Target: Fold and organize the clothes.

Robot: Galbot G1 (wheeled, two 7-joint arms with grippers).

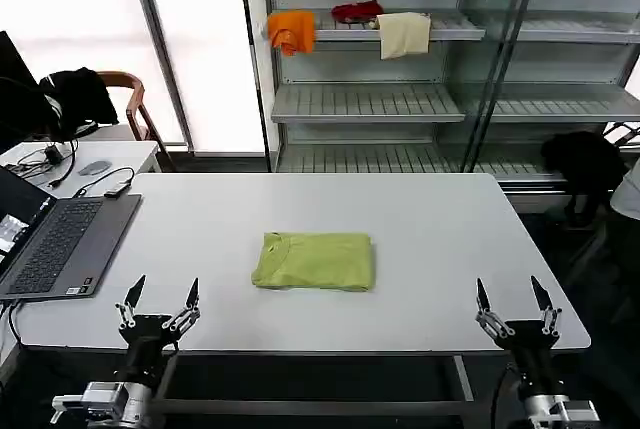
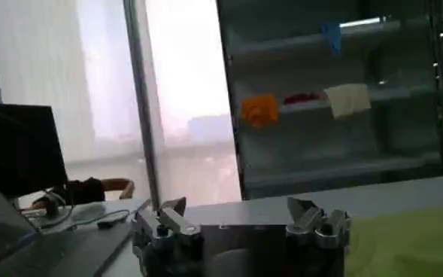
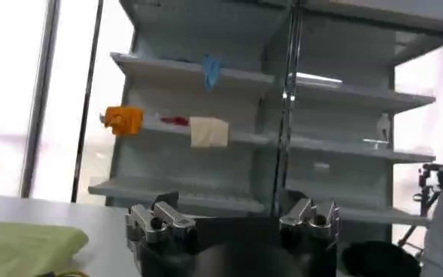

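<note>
While both arms are held low at the near edge of the white surface [image 1: 440, 224], the lime T-shirt [image 1: 315, 261] is seen folded into a compact rectangle at the centre of that surface, its neck toward 9 o'clock. The left end effector [image 1: 160, 294] is placed at about 8 o'clock from the shirt, well apart from it, with its fingers spread and nothing held. The right end effector [image 1: 514, 295] is placed at about 4 o'clock, likewise spread and empty. A laptop [image 1: 60, 242] is set at 9 o'clock on the surface. Orange [image 1: 291, 30], red [image 1: 357, 12] and cream [image 1: 404, 34] cloths are laid on a shelf [image 1: 370, 102] unit at 12 o'clock.
</note>
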